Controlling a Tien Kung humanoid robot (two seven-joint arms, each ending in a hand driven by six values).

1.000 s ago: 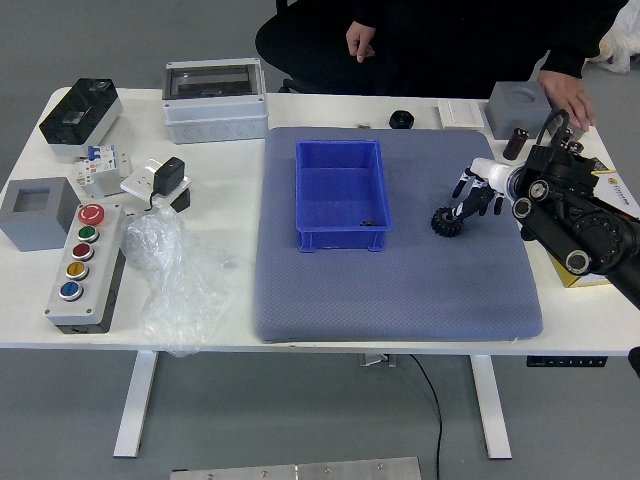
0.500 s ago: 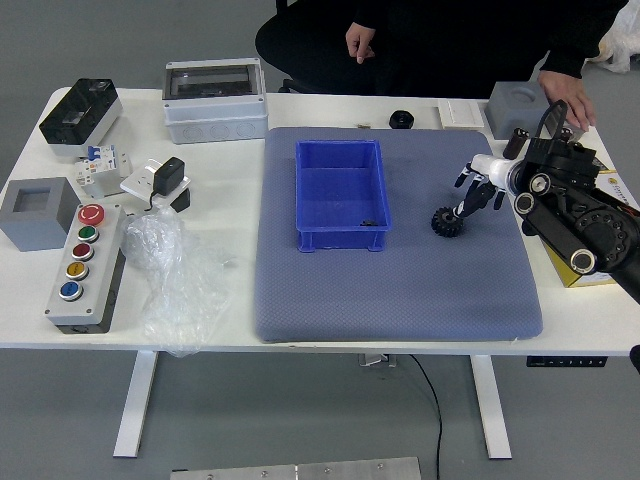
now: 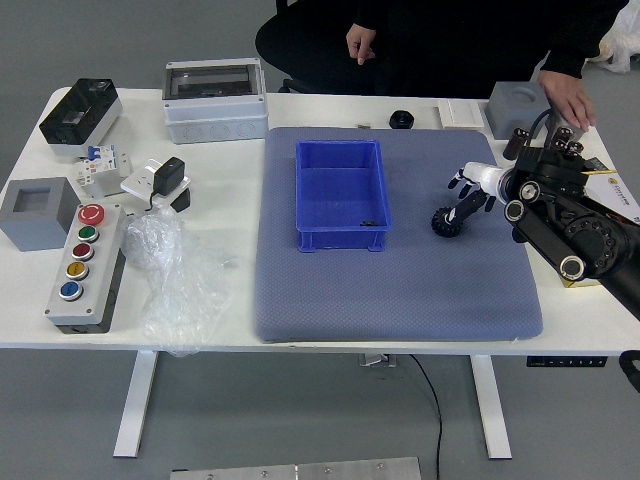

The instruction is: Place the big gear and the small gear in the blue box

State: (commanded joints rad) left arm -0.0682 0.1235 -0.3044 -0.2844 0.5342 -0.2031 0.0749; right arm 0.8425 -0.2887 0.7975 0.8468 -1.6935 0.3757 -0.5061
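Observation:
My right hand (image 3: 470,197) reaches in from the right over the mat, its dark fingers spread and pointing left and down. One finger overlaps the upper right side of the black toothed gear (image 3: 445,224), which lies on the mat to the right of the blue box (image 3: 341,240); whether they touch is unclear. A small dark piece (image 3: 368,223), perhaps the small gear, lies inside the box at its near right corner. My left arm is out of view.
A black round part (image 3: 402,119) sits at the mat's (image 3: 400,300) far edge. Button box (image 3: 87,270), plastic bag (image 3: 170,275) and grey housings are at left. At the far side, a person rests one hand (image 3: 568,98) near a grey box (image 3: 517,107); the other (image 3: 360,42) is in the lap.
My right hand and forearm have shifted slightly left, and the fingers now overlap the gear's upper right side more. The gear and the blue box have stayed in place.

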